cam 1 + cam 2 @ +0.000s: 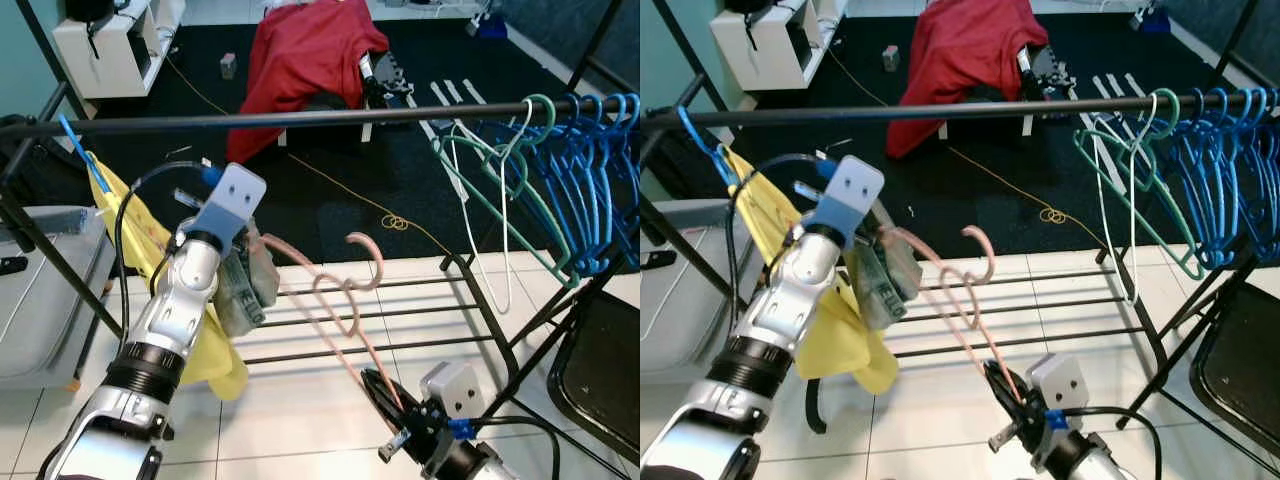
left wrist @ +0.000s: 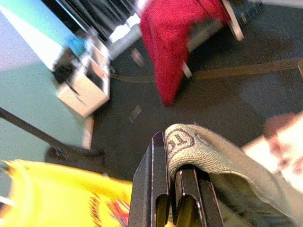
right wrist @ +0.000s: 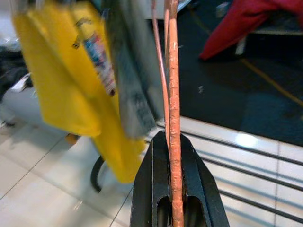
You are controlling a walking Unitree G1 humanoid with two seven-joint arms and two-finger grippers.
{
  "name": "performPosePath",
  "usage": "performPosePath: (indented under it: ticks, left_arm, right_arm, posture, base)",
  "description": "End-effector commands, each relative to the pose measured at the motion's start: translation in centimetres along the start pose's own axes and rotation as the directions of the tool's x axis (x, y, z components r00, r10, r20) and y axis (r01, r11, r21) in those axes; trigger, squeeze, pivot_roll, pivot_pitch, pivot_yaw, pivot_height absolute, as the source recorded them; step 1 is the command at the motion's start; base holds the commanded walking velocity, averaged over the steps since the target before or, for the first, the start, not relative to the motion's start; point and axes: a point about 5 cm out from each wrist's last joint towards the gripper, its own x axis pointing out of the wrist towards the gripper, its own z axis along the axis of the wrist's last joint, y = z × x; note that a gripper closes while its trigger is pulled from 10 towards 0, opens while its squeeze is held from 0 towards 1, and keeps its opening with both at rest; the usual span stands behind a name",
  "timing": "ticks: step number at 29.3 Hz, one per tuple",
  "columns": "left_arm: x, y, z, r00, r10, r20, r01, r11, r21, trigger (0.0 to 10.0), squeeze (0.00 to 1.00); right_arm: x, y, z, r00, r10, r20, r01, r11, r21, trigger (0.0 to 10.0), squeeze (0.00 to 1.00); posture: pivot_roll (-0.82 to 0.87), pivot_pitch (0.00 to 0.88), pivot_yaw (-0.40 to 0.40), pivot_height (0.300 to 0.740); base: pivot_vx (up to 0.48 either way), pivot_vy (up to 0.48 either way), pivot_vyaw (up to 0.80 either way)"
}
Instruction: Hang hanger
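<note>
At the left of the head view hangs a yellow printed garment (image 1: pixel 215 360) on a blue plastic hanger (image 1: pixel 85 160). Just right of it, our left gripper (image 2: pixel 173 189) has its black fingers closed on the edge of a grey-green knitted cloth (image 1: pixel 245 285). In the centre, a thin pink plastic hanger (image 1: pixel 340 290) tilts up, its hook near the cloth and well below the black metal rail (image 1: pixel 300 118). At lower centre-right, our right gripper (image 1: pixel 385 395) is clamped on its lower end. Blue and green hangers (image 1: pixel 570 180) crowd the upper right. We judge the hook could snag the cloth, or swing in so narrow a grip.
</note>
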Motion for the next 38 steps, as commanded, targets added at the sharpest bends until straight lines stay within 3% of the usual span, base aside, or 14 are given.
performPosePath:
  ticks: [1, 3, 4, 10, 12, 13, 14, 18, 21, 27, 29, 30, 31, 38]
  left_arm:
    - [-0.6, -1.3, -1.4, 0.998, -0.051, -0.038, 0.052, 0.998, 0.018, 0.0, 0.00]
    - [-0.6, -1.3, -1.4, 0.998, -0.051, -0.038, 0.052, 0.998, 0.018, 0.0, 0.00]
    - [-2.2, -3.2, -4.4, 0.978, -0.153, -0.142, 0.158, 0.987, 0.025, 0.0, 0.00]
    - [-3.6, -4.1, -5.7, 0.958, -0.225, -0.176, 0.229, 0.973, 0.003, 0.0, 0.00]
    - [-4.2, -4.1, -5.2, 0.958, -0.257, -0.129, 0.258, 0.966, -0.006, 0.0, 0.00]
    - [-4.2, -4.1, -5.2, 0.958, -0.257, -0.129, 0.258, 0.966, -0.006, 0.0, 0.00]
    - [-4.6, -3.6, -4.6, 0.966, -0.243, -0.092, 0.242, 0.970, -0.023, 0.0, 0.00]
    - [-5.1, -2.9, -3.8, 0.975, -0.217, -0.045, 0.215, 0.975, -0.055, 0.0, 0.00]
    - [-5.5, -2.7, -2.5, 0.973, -0.229, 0.031, 0.231, 0.969, -0.088, 0.0, 0.00]
    - [-5.7, -2.5, -1.8, 0.973, -0.221, 0.062, 0.226, 0.968, -0.105, 0.0, 0.00]
    - [-6.6, -2.4, 1.3, 0.937, -0.274, 0.218, 0.308, 0.940, -0.144, 0.0, 0.00]
    - [-6.6, -2.4, 1.3, 0.937, -0.274, 0.218, 0.308, 0.940, -0.144, 0.0, 0.00]
    - [-7.1, -2.4, 2.4, 0.912, -0.304, 0.275, 0.351, 0.926, -0.138, 0.0, 0.00]
    - [-7.5, -2.3, 3.1, 0.891, -0.331, 0.310, 0.382, 0.916, -0.121, 0.0, 0.00]
  right_arm:
    - [-0.2, -0.1, 0.3, 0.999, -0.039, 0.019, 0.039, 0.999, -0.031, 0.0, 0.00]
    - [-0.2, -0.1, 0.3, 0.999, -0.039, 0.019, 0.039, 0.999, -0.031, 0.0, 0.00]
    - [1.5, -1.0, 0.9, 0.987, -0.146, 0.072, 0.150, 0.987, -0.051, 0.0, 0.00]
    - [4.1, -2.0, 1.6, 0.978, -0.183, 0.102, 0.188, 0.981, -0.048, 0.0, 0.00]
    - [7.1, -2.9, 1.5, 0.981, -0.181, 0.064, 0.183, 0.983, -0.030, 0.0, 0.00]
    - [7.1, -2.9, 1.5, 0.981, -0.181, 0.064, 0.183, 0.983, -0.030, 0.0, 0.00]
    - [8.4, -4.6, 3.0, 0.981, -0.177, 0.076, 0.178, 0.984, -0.008, 0.0, 0.00]
    - [8.4, -6.5, 5.9, 0.983, -0.132, 0.129, 0.141, 0.988, -0.061, 0.0, 0.00]
    - [9.8, -6.7, 6.7, 0.989, -0.077, 0.127, 0.088, 0.993, -0.078, 0.0, 0.00]
    - [10.4, -6.8, 7.0, 0.990, -0.053, 0.129, 0.064, 0.995, -0.083, 0.0, 0.00]
    - [12.4, -7.3, 8.1, 0.994, -0.023, 0.111, 0.036, 0.992, -0.118, 0.0, 0.00]
    - [12.4, -7.3, 8.1, 0.994, -0.023, 0.111, 0.036, 0.992, -0.118, 0.0, 0.00]
    - [13.3, -7.8, 8.4, 0.996, -0.019, 0.085, 0.030, 0.992, -0.121, 0.0, 0.00]
    - [14.5, -8.6, 8.8, 0.998, -0.031, 0.046, 0.035, 0.995, -0.094, 0.0, 0.00]
  posture:
    - [-0.10, 0.159, 0.046, 0.740]
    - [-0.10, 0.159, 0.046, 0.740]
    - [-0.09, 0.154, 0.045, 0.740]
    - [-0.09, 0.152, 0.043, 0.740]
    - [-0.10, 0.155, 0.052, 0.740]
    - [-0.10, 0.155, 0.052, 0.740]
    - [-0.09, 0.154, 0.053, 0.740]
    - [-0.07, 0.151, 0.041, 0.740]
    - [-0.06, 0.147, 0.029, 0.740]
    - [-0.06, 0.145, 0.025, 0.740]
    - [-0.05, 0.138, 0.019, 0.740]
    - [-0.05, 0.138, 0.019, 0.740]
    - [-0.05, 0.135, 0.017, 0.740]
    - [-0.05, 0.131, 0.014, 0.740]
  base:
    - [0.000, 0.000, 0.00]
    - [0.000, 0.000, 0.00]
    - [0.000, 0.000, 0.00]
    - [0.000, 0.000, 0.00]
    - [0.000, 0.000, 0.00]
    - [0.000, 0.000, 0.00]
    - [0.000, 0.000, 0.00]
    - [0.000, 0.000, 0.00]
    - [0.000, 0.000, 0.00]
    - [0.000, 0.000, 0.00]
    - [0.000, 0.000, 0.00]
    - [0.000, 0.000, 0.00]
    - [0.000, 0.000, 0.00]
    - [0.000, 0.000, 0.00]
